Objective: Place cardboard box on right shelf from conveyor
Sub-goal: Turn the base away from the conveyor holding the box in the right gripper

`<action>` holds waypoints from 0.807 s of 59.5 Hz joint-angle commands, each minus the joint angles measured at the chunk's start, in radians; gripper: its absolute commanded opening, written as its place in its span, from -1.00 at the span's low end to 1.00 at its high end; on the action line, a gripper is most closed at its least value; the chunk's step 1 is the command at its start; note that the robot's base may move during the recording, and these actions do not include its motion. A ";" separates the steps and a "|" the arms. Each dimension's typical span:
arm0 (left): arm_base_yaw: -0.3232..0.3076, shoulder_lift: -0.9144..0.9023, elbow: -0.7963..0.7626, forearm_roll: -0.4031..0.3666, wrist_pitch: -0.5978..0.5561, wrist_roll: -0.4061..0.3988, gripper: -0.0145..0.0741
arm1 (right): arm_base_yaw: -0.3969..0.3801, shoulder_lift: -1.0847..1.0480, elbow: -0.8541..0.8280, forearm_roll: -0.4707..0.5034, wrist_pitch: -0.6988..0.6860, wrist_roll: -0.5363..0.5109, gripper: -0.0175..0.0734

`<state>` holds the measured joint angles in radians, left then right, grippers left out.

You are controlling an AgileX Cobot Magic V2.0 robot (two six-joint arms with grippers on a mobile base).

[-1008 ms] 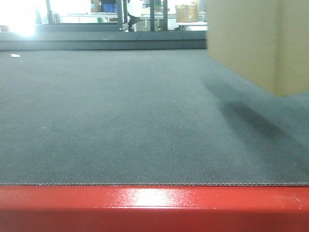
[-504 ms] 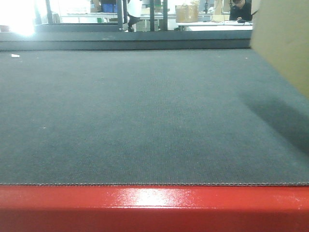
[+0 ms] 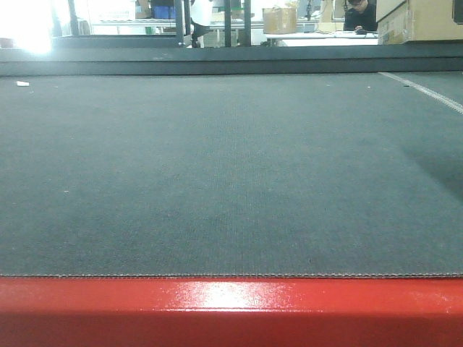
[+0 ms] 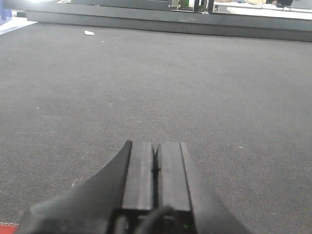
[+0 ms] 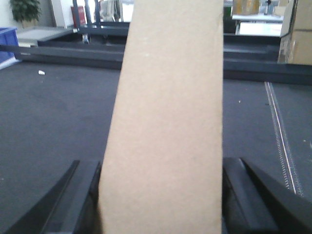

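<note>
Two arms over the conveyor (image 3: 217, 181). On the left, the left gripper (image 4: 155, 152) is empty with its fingers pressed together, by the conveyor's near edge. Toward the conveyor's right edge, the right gripper (image 5: 161, 168) clamps the cardboard box (image 5: 168, 112) upright. Pickup looks done; carry and placement are left. No view shows the right shelf. Box ends are cropped, so clearance is unclear.

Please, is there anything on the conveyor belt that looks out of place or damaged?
Only a small thing: a white scrap lies loose on the conveyor, toward its far left side; it looks like litter. The cardboard box, held in the right gripper, shows a smooth face with no dents or tears.
</note>
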<state>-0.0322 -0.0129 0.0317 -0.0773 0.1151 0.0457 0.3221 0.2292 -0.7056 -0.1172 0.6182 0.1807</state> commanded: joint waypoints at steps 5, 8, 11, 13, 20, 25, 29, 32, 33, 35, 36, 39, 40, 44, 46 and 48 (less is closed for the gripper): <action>-0.001 -0.014 0.008 -0.006 -0.087 0.000 -0.94 | -0.003 0.008 -0.027 -0.005 -0.093 -0.011 -0.30; -0.001 -0.014 0.008 -0.006 -0.087 0.000 -0.94 | -0.003 0.008 -0.027 -0.005 -0.092 -0.011 -0.30; -0.001 -0.014 0.008 -0.006 -0.087 0.000 -0.93 | -0.003 0.008 -0.027 -0.005 -0.092 -0.011 -0.30; -0.001 -0.014 0.008 -0.006 -0.087 0.000 -0.94 | -0.003 0.008 -0.027 -0.005 -0.092 -0.011 -0.30; -0.001 -0.014 0.008 -0.006 -0.087 0.000 -0.94 | -0.003 0.008 -0.027 -0.005 -0.092 -0.011 -0.30; -0.001 -0.014 0.008 -0.006 -0.087 0.000 -0.94 | -0.003 0.008 -0.027 -0.005 -0.092 -0.011 -0.30; -0.001 -0.014 0.008 -0.006 -0.087 0.000 -0.94 | -0.003 0.008 -0.027 -0.005 -0.092 -0.011 -0.30; -0.001 -0.014 0.008 -0.006 -0.087 0.000 -0.94 | -0.003 0.008 -0.027 -0.005 -0.092 -0.011 -0.30; -0.001 -0.014 0.008 -0.006 -0.087 0.000 -0.94 | -0.003 0.008 -0.027 -0.005 -0.092 -0.011 -0.30; -0.001 -0.014 0.008 -0.006 -0.087 0.000 -0.94 | -0.003 0.008 -0.027 -0.005 -0.092 -0.011 -0.30; -0.001 -0.014 0.008 -0.006 -0.087 0.000 -0.93 | -0.003 0.008 -0.027 -0.005 -0.092 -0.011 -0.30; -0.001 -0.014 0.008 -0.006 -0.087 0.000 -0.93 | -0.003 0.008 -0.027 -0.005 -0.092 -0.011 -0.30; -0.001 -0.014 0.008 -0.006 -0.087 0.000 -0.94 | -0.003 0.008 -0.027 -0.005 -0.092 -0.011 -0.30; -0.001 -0.014 0.008 -0.006 -0.087 0.000 -0.94 | -0.003 0.008 -0.027 -0.005 -0.092 -0.011 -0.30; -0.001 -0.014 0.008 -0.006 -0.087 0.000 -0.94 | -0.003 0.008 -0.027 -0.005 -0.092 -0.011 -0.30; -0.001 -0.014 0.008 -0.006 -0.087 0.000 -0.94 | -0.003 0.008 -0.027 -0.005 -0.092 -0.011 -0.30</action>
<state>-0.0322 -0.0129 0.0317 -0.0773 0.1151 0.0457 0.3221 0.2256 -0.7056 -0.1172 0.6244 0.1790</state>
